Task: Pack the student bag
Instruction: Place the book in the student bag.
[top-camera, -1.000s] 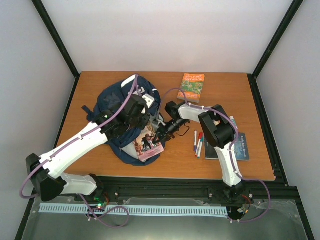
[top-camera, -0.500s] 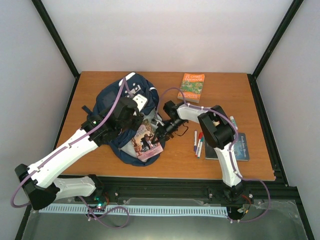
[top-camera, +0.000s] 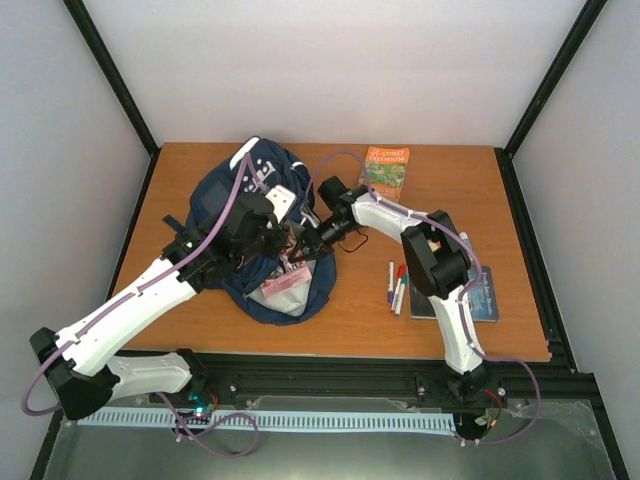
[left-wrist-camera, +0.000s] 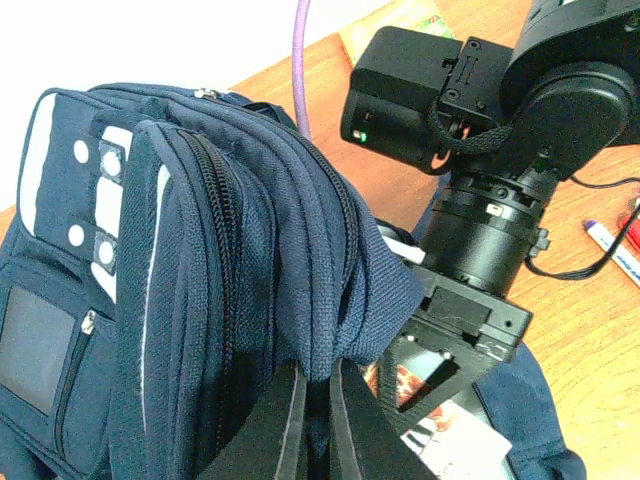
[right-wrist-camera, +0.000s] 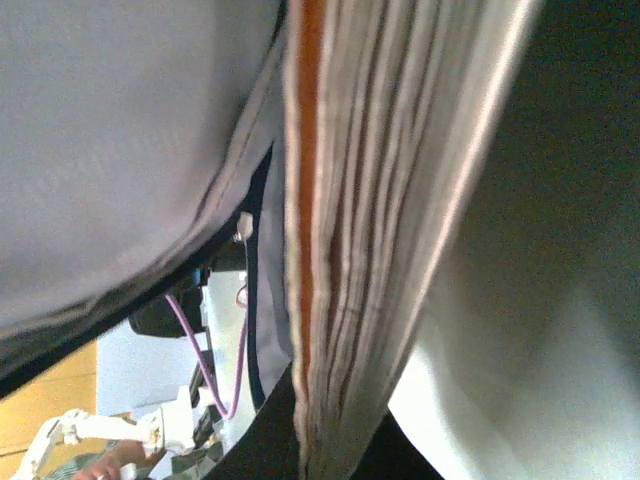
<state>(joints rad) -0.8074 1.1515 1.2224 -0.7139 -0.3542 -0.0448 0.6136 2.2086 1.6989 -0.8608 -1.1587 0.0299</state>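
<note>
While left fingers (left-wrist-camera: 284, 432) pinch student bag (left-wrist-camera: 200, 250) fabric, right fingers (right-wrist-camera: 262, 455) clamp a book (right-wrist-camera: 360, 200) in its mouth

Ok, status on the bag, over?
Left tool shut on bag rim, holding mouth up. Right tool shut on book, partly inside bag. Markers, orange book, blue book out on table.

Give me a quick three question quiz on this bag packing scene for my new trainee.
1. True or false: the left gripper is shut on fabric of the student bag.
2. The right gripper holds: A a marker, B a book, C a strap?
3. Fill in: the orange book lies on the ____.
Key: 1 true; 2 B; 3 table.
</note>
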